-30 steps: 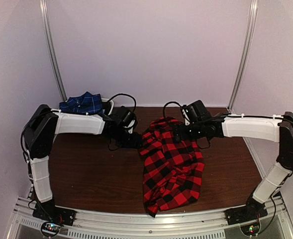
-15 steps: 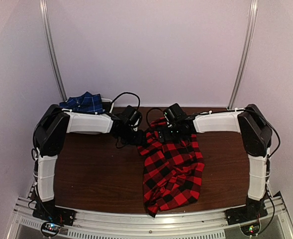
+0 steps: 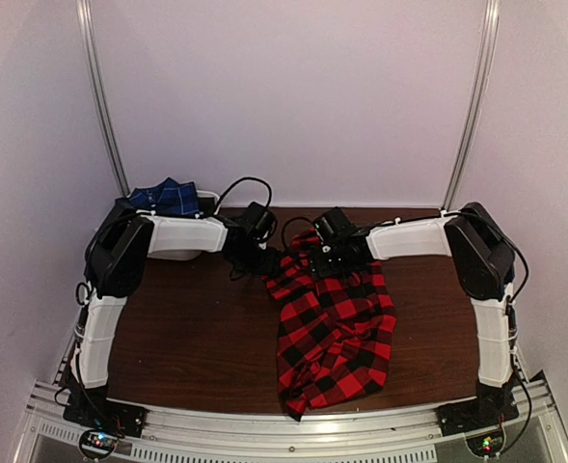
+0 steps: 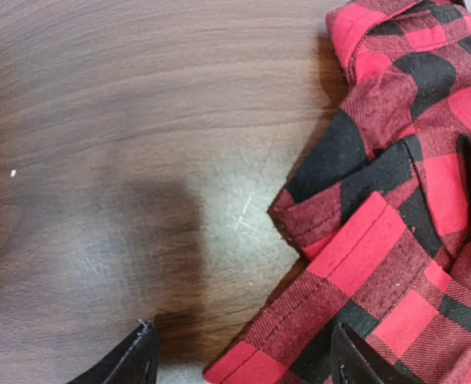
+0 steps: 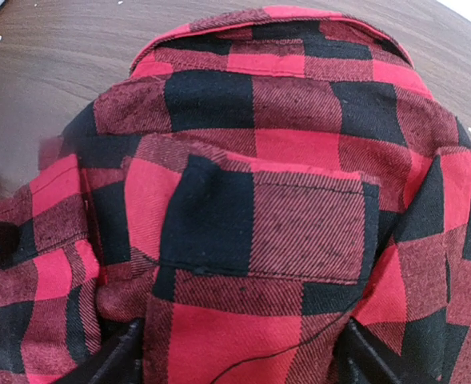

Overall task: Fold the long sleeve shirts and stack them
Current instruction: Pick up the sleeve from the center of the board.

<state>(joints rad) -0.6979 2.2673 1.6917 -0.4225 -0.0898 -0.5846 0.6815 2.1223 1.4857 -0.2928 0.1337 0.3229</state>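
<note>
I have the red-and-black checked shirt (image 3: 334, 328) lying crumpled on the brown table (image 3: 187, 328), its collar end toward the back wall and its bottom hem bunched near the front edge. Both arms reach in at the collar end of that shirt.

My left gripper (image 4: 243, 364) sits at the shirt's left edge with its fingers spread wide. One fingertip is over bare wood and the other over the checked cloth, and a stitched edge of the shirt lies between them. I see nothing pinched.

My right gripper (image 5: 247, 360) hangs over the shirt's upper part, also spread wide, with a sleeve cuff (image 5: 271, 228) in front of it and the collar beyond that. It holds nothing.

The navy blue shirt (image 3: 165, 198) is well away to the far left of the red one, in a heap behind my left arm.
</note>
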